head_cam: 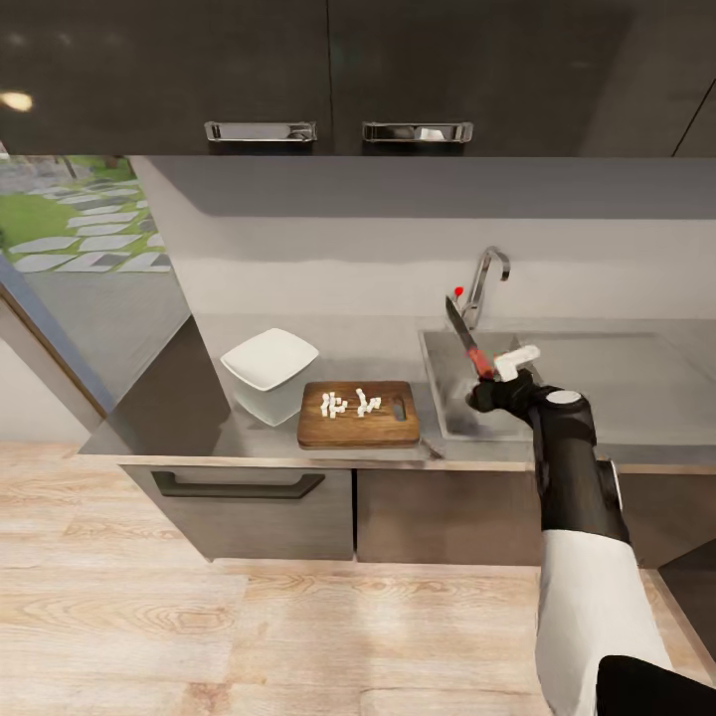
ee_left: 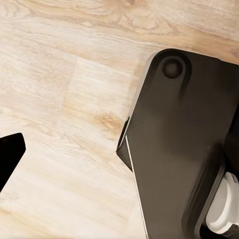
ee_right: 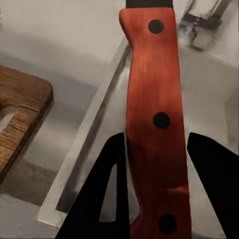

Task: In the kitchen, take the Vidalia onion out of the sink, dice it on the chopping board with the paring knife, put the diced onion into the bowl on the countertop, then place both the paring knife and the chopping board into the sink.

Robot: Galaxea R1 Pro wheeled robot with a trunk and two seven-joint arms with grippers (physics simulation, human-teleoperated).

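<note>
My right gripper (head_cam: 497,383) is shut on the red handle of the paring knife (head_cam: 467,343) and holds it above the near left part of the sink (head_cam: 452,410), dark blade pointing up and back. In the right wrist view the handle (ee_right: 154,124) sits between both black fingers (ee_right: 107,199). The chopping board (head_cam: 358,428) lies on the counter left of the sink, with the diced onion (head_cam: 350,403) as small white cubes on it. Further left stands the white square bowl (head_cam: 268,359). One dark fingertip (ee_left: 10,154) of my left gripper hangs over the floor.
A chrome tap (head_cam: 487,278) rises behind the sink, and the drainboard (head_cam: 617,378) stretches to its right. Dark wall cabinets (head_cam: 338,70) hang above the counter, and a drawer handle (head_cam: 239,485) sits below it. A window (head_cam: 70,229) is at the left. The robot's base (ee_left: 184,139) stands on the wooden floor (ee_left: 64,99).
</note>
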